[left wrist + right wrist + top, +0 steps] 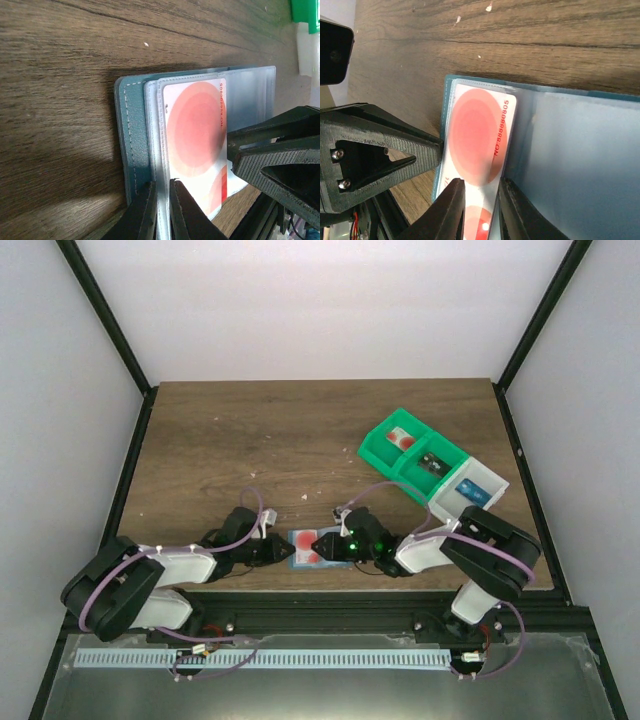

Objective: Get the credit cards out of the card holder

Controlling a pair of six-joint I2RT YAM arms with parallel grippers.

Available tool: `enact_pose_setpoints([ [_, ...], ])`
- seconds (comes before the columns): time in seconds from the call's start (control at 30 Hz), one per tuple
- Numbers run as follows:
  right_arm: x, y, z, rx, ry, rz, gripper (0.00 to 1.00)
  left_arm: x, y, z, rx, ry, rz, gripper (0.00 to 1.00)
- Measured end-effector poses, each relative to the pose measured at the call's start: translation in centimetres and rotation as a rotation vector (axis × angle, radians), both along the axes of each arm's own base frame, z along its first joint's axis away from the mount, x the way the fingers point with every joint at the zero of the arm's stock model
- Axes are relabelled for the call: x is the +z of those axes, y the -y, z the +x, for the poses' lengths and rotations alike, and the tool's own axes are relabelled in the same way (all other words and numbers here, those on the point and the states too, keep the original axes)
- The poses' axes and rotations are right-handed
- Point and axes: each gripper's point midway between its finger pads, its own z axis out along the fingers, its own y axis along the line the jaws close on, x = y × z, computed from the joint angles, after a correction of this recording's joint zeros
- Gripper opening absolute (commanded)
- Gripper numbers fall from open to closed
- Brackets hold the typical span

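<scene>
The worktop (250, 430) is a dark brown wood-grain board with long streaks running across it, framed by a black rail. Close to its near edge a light-blue card holder (296, 556) lies opened out flat, its stitched cover down on the wood (a soft shadow spreads beside it). Well apart, toward the far right corner, a row of green-and-white bins (385, 468) stands slantwise. A few pale specks (318, 477) dot the board between them.
</scene>
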Motion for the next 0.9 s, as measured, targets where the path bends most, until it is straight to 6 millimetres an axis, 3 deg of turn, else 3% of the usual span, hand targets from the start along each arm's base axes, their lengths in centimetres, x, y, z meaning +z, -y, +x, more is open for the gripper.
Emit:
enact_pose_setpoints([
  [0.27, -0.2, 0.5, -0.1, -0.008, -0.011, 0.018, 0.01, 0.0, 0.3, 0.0, -0.009, 0.001, -0.012, 0.11],
  [0.9, 0.3, 1.8, -0.2, -0.034, -0.004, 0.049, 0.01, -0.1, 0.3, 0.1, -0.009, 0.015, -0.025, 0.10],
])
